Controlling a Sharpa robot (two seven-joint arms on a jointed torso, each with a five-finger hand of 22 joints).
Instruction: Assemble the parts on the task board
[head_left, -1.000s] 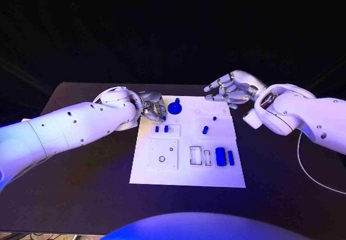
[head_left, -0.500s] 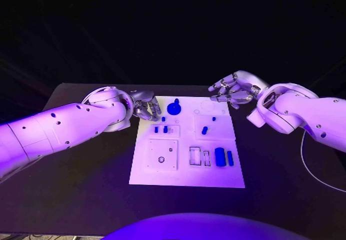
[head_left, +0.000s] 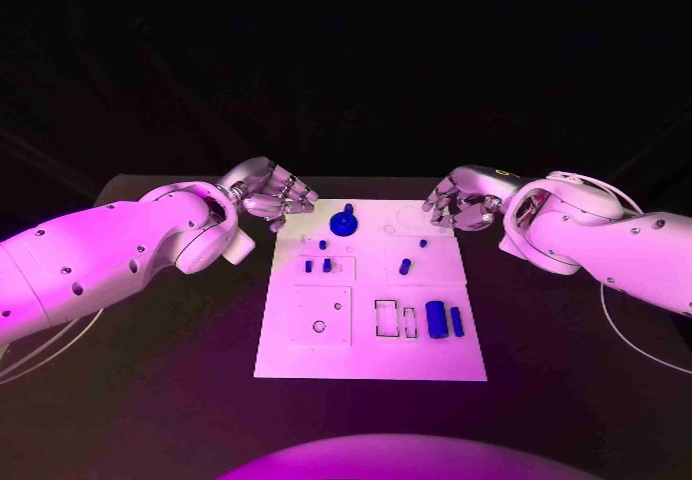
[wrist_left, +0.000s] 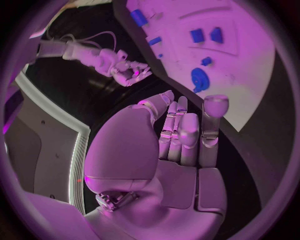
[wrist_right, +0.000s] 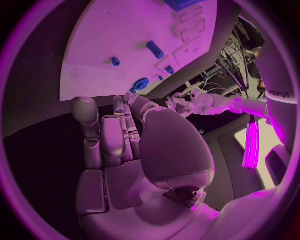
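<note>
At board's far-left corner, your left hand (head_left: 270, 192) has lifted off, fingers loosely apart, holding nothing. Right hand (head_left: 464, 203) has dropped to far-right edge, also empty, fingers apart. Task board (head_left: 368, 355) central; round blue part (head_left: 343, 221) seated near far edge. Likely between steps. Small pegs, slots too tiny for you to judge fit.

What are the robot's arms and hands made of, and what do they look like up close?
Both arms are smooth, rounded white shells dotted with small dark screw holes. Each ends in a silver, jointed metal hand: left hand, right hand. A thin white cable loops beside the right arm.
</note>
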